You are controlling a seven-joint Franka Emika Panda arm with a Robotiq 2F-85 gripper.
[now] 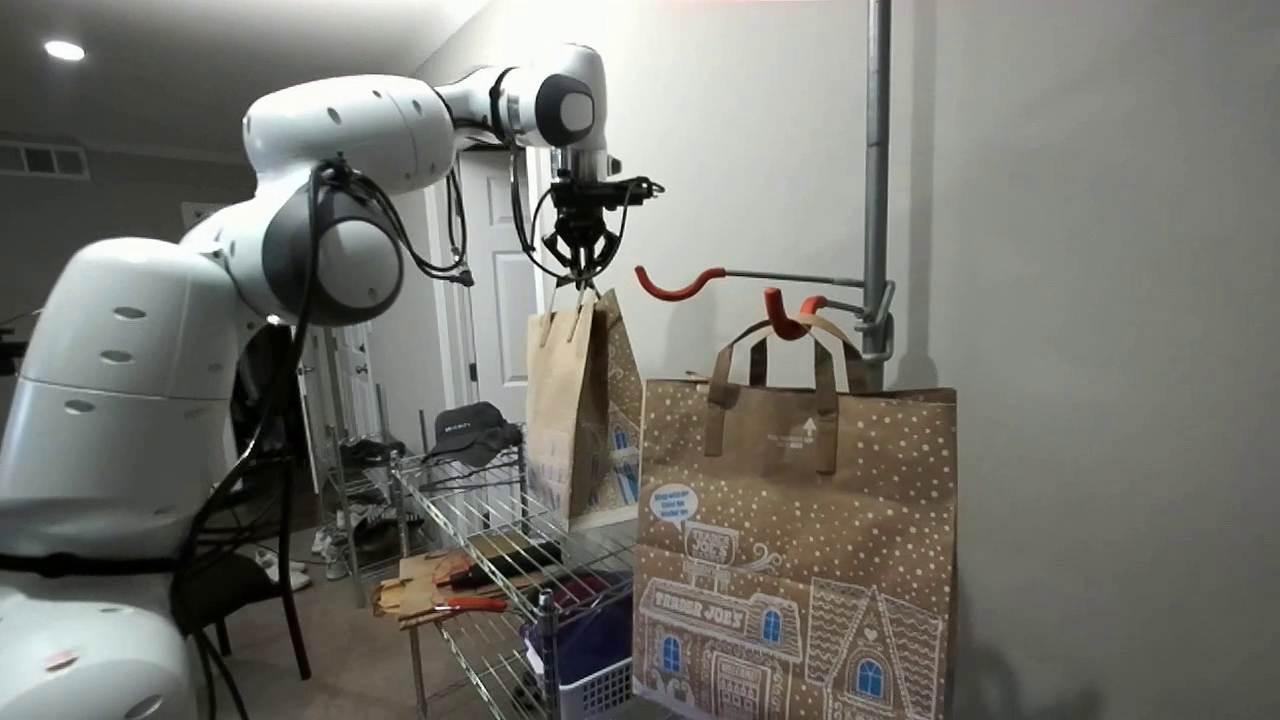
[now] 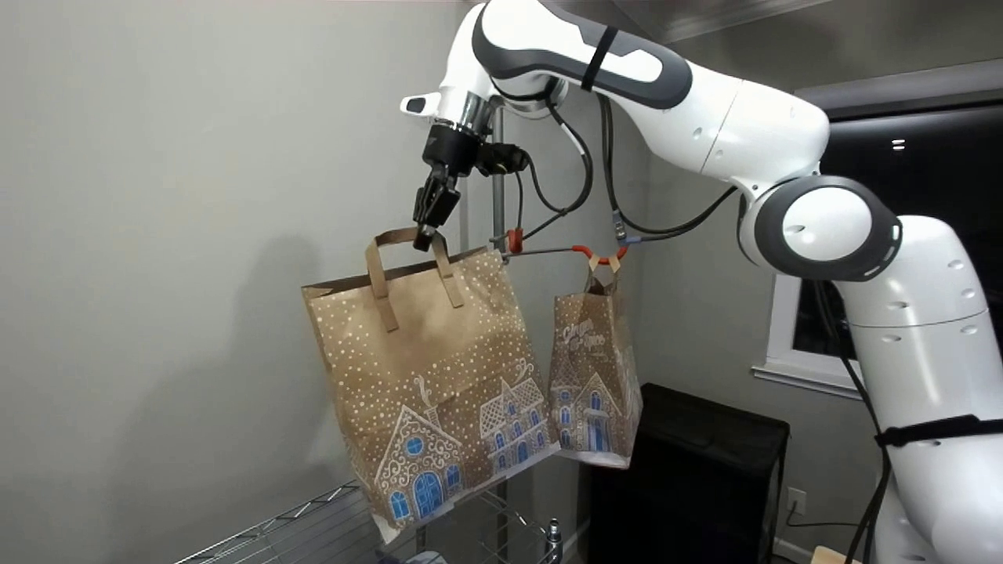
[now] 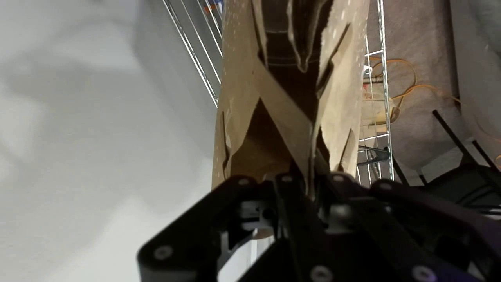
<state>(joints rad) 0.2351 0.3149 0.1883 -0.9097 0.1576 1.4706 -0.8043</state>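
My gripper (image 1: 580,280) is shut on the handles of a brown paper bag (image 1: 562,410) with white dots and printed houses. The bag also shows in an exterior view (image 2: 431,368), where it hangs tilted below my gripper (image 2: 425,237). In the wrist view the paper handles (image 3: 289,113) run up between the fingers (image 3: 307,188), with the bag's open top beneath. A similar paper bag (image 1: 795,520) hangs by its handles from a red-tipped hook (image 1: 785,318). This hanging bag also shows in an exterior view (image 2: 592,384). I cannot tell whether the held bag touches the shelf below.
A metal pole (image 1: 878,150) carries the hooks; another red-tipped hook (image 1: 680,290) reaches toward the held bag. A wire rack (image 1: 470,540) stands below with a dark cap (image 1: 470,432), cardboard (image 1: 420,590) and a white basket (image 1: 598,690). A black box (image 2: 682,478) and a chair (image 1: 235,585) stand nearby.
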